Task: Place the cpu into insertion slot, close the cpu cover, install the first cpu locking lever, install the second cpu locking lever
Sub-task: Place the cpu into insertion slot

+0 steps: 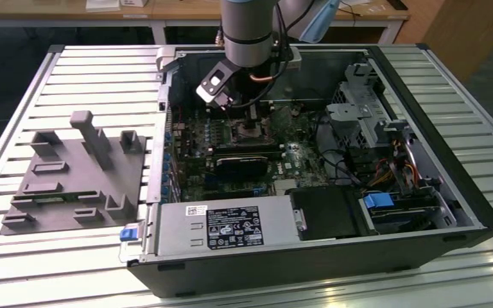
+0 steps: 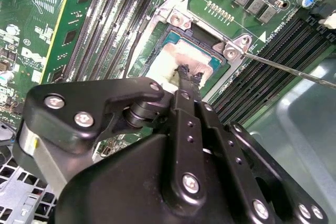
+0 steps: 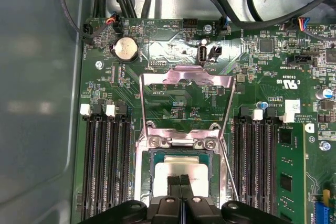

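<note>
The cpu [image 3: 164,174] lies flat in the insertion slot [image 3: 143,169], its dull silvery top [image 2: 178,56] smeared with pale paste. My gripper [image 3: 180,180] is directly over it, fingers shut together, their tips [image 2: 185,72] resting on or just above the chip's top. The cpu cover [image 3: 184,73] stands swung open behind the socket, and the board shows through its window. A thin wire locking lever [image 2: 294,69] sticks out unlatched beside the socket. In the exterior view my gripper [image 1: 248,123] reaches down into the open computer case over the socket [image 1: 248,133].
Long black memory slots [image 3: 107,166] flank the socket on both sides [image 3: 257,161]. A black block [image 1: 242,168] sits just in front of the socket, with the power supply [image 1: 221,228] beyond it. Cables and a drive cage [image 1: 362,115] crowd the exterior view's right. A grey fixture [image 1: 75,173] stands outside the case.
</note>
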`<state>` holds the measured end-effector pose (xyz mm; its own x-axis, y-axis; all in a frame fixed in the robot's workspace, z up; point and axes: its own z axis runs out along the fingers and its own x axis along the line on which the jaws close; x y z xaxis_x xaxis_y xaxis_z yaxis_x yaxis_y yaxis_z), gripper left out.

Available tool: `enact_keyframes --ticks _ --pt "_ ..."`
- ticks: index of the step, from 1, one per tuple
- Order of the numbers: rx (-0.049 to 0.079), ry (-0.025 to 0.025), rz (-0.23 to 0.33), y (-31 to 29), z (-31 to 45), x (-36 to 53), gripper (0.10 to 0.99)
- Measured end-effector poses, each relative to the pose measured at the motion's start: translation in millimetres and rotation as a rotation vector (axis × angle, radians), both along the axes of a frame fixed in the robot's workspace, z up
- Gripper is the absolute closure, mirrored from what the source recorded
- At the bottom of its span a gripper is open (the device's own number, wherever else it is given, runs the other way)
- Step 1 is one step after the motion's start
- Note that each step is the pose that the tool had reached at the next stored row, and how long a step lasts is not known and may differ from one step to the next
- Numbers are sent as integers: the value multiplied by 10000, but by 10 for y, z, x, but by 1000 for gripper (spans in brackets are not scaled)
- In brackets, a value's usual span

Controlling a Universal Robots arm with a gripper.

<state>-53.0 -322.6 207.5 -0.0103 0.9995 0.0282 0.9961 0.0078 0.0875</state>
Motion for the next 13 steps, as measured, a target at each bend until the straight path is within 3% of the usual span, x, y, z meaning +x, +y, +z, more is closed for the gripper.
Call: enact_keyframes --ticks 13 --pt "2 -1 0 0 -67 0 980"
